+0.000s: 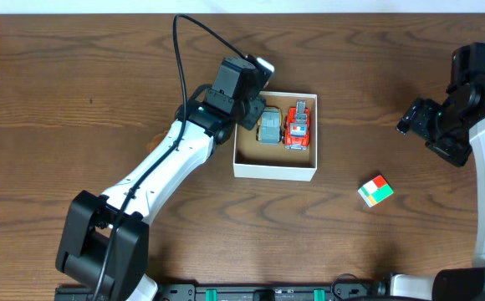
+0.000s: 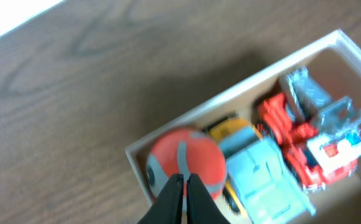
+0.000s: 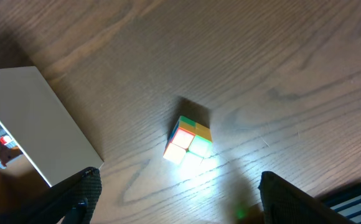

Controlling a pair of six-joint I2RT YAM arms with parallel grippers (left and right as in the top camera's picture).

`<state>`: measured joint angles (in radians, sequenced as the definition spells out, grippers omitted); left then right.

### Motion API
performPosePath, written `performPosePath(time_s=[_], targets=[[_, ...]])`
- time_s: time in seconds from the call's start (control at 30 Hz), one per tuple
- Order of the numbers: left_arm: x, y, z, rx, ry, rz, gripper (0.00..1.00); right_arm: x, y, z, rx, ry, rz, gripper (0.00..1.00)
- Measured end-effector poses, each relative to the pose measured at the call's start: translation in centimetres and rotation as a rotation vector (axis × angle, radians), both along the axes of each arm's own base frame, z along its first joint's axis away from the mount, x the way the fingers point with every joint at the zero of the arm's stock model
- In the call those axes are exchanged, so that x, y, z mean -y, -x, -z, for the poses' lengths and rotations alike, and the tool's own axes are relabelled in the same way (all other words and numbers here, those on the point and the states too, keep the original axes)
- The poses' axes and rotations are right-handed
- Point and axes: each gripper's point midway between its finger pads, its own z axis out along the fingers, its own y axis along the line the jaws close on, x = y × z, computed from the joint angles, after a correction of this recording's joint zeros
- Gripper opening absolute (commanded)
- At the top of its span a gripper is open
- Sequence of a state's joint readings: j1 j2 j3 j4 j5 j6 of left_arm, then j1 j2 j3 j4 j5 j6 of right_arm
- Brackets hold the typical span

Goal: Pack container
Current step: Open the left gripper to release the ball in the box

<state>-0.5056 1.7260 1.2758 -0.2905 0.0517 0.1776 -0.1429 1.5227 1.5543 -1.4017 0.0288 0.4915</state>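
Brown wood counter carries the container at its middle. My left claw, tips pressed together, hangs over a red ball inside it, beside a grey-blue car and a red truck. A coloured cube lies to the right, and my right claw is spread wide.

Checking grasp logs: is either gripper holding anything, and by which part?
Nothing held. Left gripper is shut, empty, above the red ball in the container. Right gripper is open, apart from the cube.

The left tool is pinched closed; the right tool is spread wide.
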Motion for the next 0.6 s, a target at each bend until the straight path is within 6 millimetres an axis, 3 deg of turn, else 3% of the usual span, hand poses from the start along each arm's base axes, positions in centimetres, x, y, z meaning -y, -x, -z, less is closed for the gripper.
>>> performPosePath(time_s=[0.6], targets=[[-0.29,0.52,0.55,-0.034,-0.006,-0.013,0.06,0.00,0.00,0.00,0.000,0.000,0.000,0.84]])
